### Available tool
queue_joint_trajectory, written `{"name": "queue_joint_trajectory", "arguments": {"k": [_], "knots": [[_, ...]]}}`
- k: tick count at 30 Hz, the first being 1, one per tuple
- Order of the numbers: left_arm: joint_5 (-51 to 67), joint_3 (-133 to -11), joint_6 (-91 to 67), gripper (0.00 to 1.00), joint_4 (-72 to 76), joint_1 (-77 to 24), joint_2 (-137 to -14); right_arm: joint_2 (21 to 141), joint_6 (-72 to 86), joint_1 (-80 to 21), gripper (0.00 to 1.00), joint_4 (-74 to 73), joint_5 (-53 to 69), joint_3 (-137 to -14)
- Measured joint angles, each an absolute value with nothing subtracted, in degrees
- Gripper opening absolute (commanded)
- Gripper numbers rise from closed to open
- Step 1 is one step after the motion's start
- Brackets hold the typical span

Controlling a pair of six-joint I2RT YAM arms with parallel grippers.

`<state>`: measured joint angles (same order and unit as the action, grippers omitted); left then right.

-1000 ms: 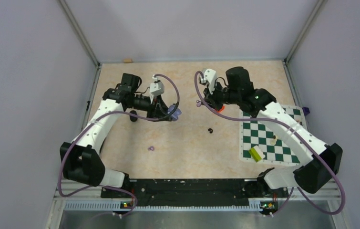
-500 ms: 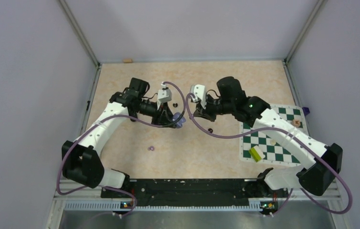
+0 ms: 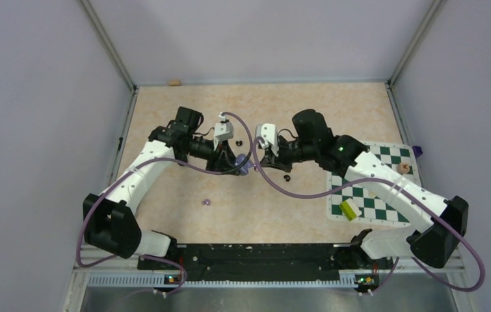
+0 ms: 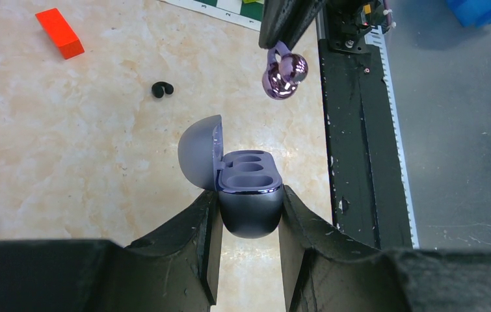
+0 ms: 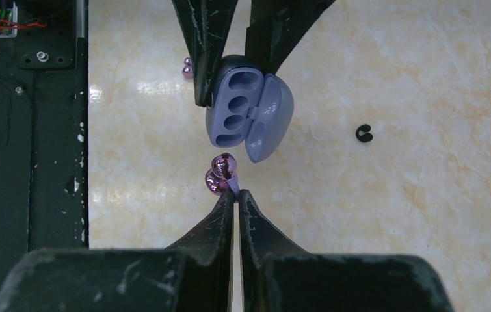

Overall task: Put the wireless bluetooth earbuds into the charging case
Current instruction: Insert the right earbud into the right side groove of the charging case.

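Lilac earbud (image 5: 222,174): glossy two-lobed bud, pinched by its thin bridge at the very tips of the right gripper (image 5: 237,195), jaws pressed together on it; hanging just beside the open lid's edge, not yet in a well.
Charging case (image 4: 249,179): lilac-grey clamshell, lid swung open, wells bare; clamped across its lower shell by the left gripper (image 4: 248,205), wells turned toward the bud.
Other earbuds: second lilac earbud (image 3: 206,202) lying on the table (image 3: 333,104) near the left arm; black earbud (image 5: 363,133) lying apart from the case.
Earbud handling: likely very light, hard, slick and rounded; prone to twisting or popping out of a tip pinch; best taken at the narrow bridge, lobes left free to seat.
Case handling: probably light and smooth-shelled; best gripped on the base sides, clear of hinge and lid.
Writing: no brand or label legible on case or buds; edge marks on the chessboard mat (image 3: 372,188) too small to read.
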<state>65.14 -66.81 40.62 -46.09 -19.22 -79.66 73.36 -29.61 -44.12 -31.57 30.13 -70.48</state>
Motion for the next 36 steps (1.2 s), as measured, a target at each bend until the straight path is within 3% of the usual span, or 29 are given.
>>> {"name": "queue_joint_trajectory", "arguments": {"k": [36], "knots": [[68.1, -64.9, 40.2, 0.0, -44.9, -19.1, -79.2, 75.8, -29.1, -48.3, 0.0, -26.2, 25.2, -67.0]]}}
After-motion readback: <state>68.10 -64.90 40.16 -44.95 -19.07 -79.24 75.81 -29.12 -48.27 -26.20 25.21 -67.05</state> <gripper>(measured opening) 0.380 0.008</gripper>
